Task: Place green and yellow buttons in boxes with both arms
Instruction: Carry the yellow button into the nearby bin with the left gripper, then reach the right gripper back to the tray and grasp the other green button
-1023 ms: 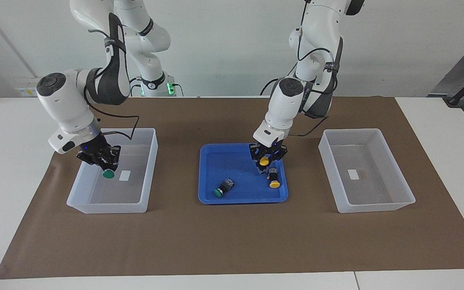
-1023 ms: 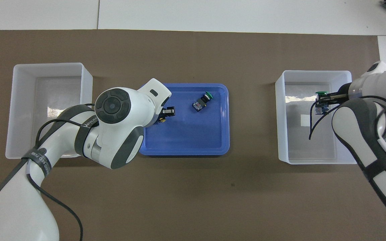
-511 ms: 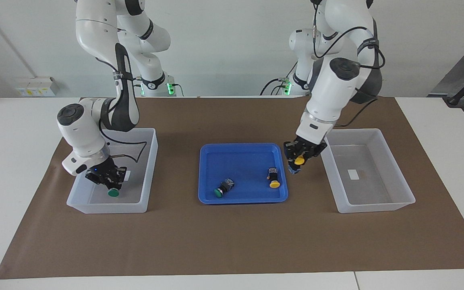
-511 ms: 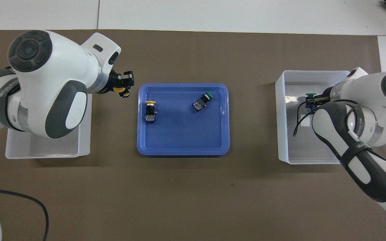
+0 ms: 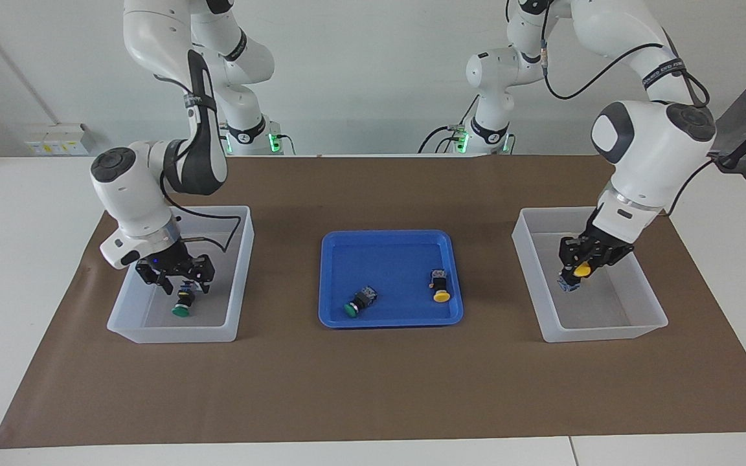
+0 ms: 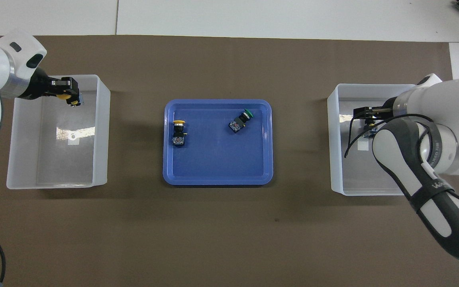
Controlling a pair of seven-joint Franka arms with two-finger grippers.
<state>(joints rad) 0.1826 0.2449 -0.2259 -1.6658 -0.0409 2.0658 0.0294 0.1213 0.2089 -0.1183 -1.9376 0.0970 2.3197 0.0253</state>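
the right tool (image 5: 176, 279) hangs with fingers apart over the green button (image 5: 182, 307) lying in its box (image 5: 241, 259), apparently let go, while the left tool (image 5: 581, 266), clamped on a yellow button (image 5: 581, 270), hangs over the other box (image 5: 646, 323) for dropping.

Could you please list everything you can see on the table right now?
Table: one, white, under everything.
Mat: one, brown, on the table.
Tray: one, blue, mid-mat.
Boxes: two, translucent whitish, at the right arm's end and the left arm's end.
Green buttons: two, one in tray, one in right-end box.
Yellow buttons: two, one in tray, one held over left-end box.
Right gripper: black, fingers open above boxed green button.
Left gripper: black, fingers shut on yellow button.
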